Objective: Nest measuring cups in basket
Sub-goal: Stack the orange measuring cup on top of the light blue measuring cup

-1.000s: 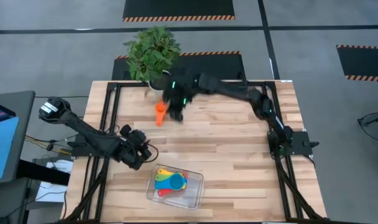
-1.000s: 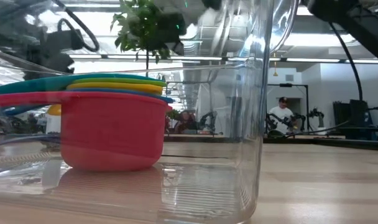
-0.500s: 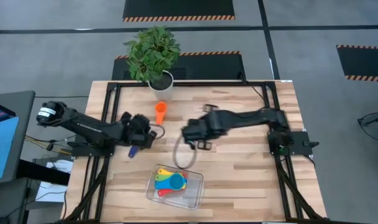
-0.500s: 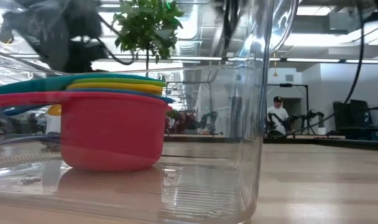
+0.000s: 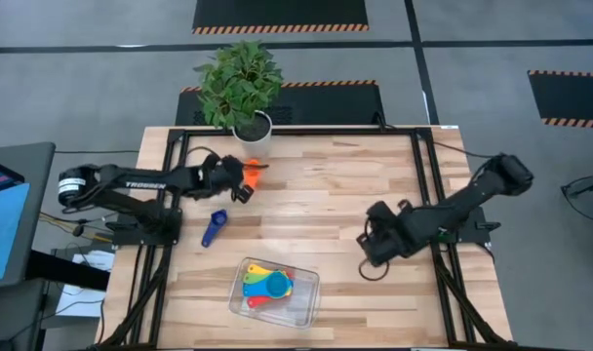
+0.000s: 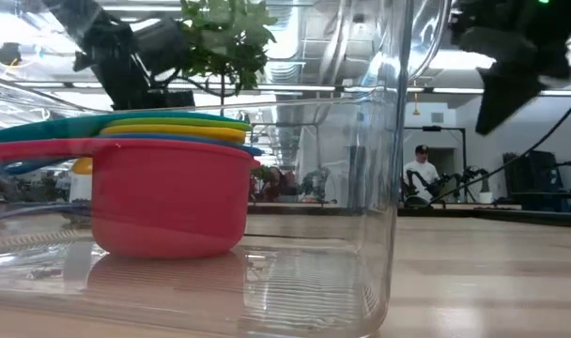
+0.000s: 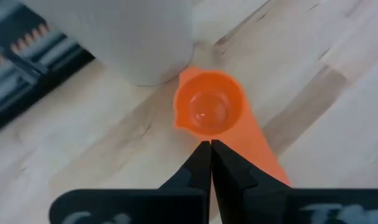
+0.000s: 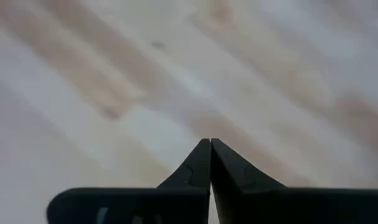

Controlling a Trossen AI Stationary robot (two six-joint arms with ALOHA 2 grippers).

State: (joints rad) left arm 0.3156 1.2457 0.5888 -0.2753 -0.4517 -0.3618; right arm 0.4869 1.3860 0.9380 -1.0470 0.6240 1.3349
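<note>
Left gripper (image 7: 210, 147) fingertips pressed together above orange cup (image 7: 209, 111) near table (image 5: 355, 195) far edge, beside white pot (image 7: 133, 37). Right gripper (image 8: 210, 144) closed, empty, near right edge.

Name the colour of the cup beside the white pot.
Orange, clearest in the left wrist view.

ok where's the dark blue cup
In the high view the dark blue cup lies alone on the table's left half, between the orange cup and the basket.
</note>
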